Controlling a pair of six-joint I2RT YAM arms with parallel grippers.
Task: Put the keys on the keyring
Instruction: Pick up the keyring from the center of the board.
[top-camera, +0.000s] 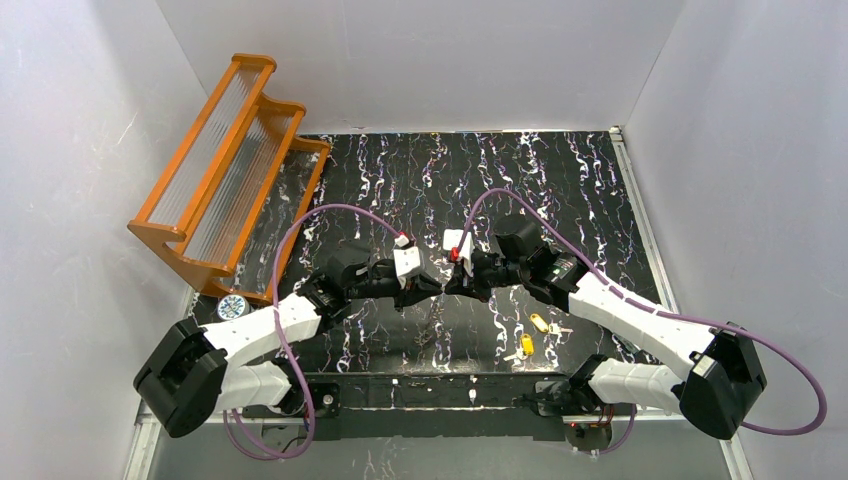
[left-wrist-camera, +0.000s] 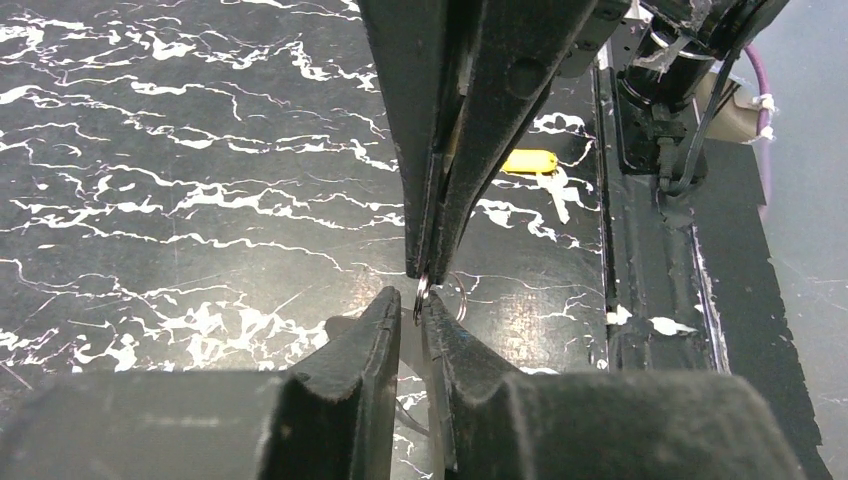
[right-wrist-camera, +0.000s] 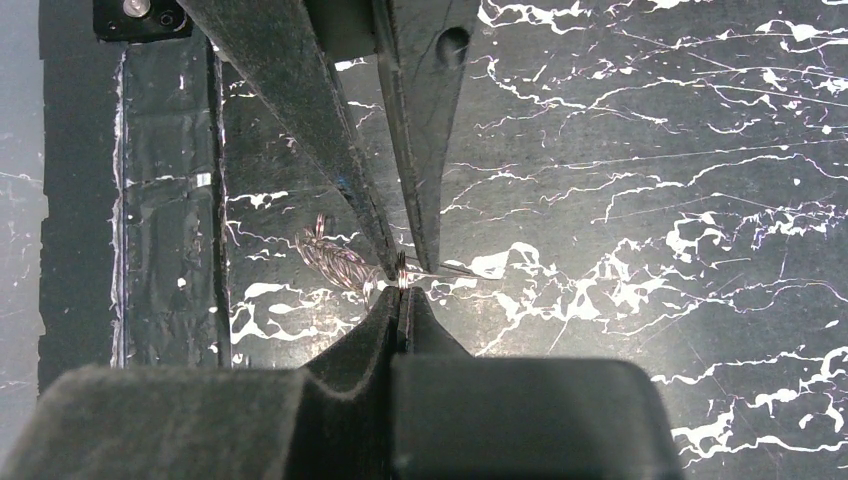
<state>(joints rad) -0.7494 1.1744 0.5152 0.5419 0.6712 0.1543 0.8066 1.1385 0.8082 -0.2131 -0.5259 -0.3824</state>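
The keyring (left-wrist-camera: 421, 296) is a thin silver loop, seen edge-on between the two grippers above the table's middle. My right gripper (right-wrist-camera: 400, 296) is shut on the keyring (right-wrist-camera: 401, 276); its fingers (left-wrist-camera: 440, 190) come down from the top of the left wrist view. My left gripper (left-wrist-camera: 410, 302) is open by a narrow gap, its fingertips on either side of the ring's edge. The two grippers meet tip to tip in the top view (top-camera: 445, 283). Two yellow-headed keys (top-camera: 538, 322) (top-camera: 526, 345) lie on the table near the right arm. One key (left-wrist-camera: 528, 160) shows in the left wrist view.
An orange slatted rack (top-camera: 225, 165) stands at the back left. A small round white-and-blue object (top-camera: 231, 307) lies by the rack's near foot. White walls close in the black marbled table (top-camera: 560, 190). Purple cables arc over both arms.
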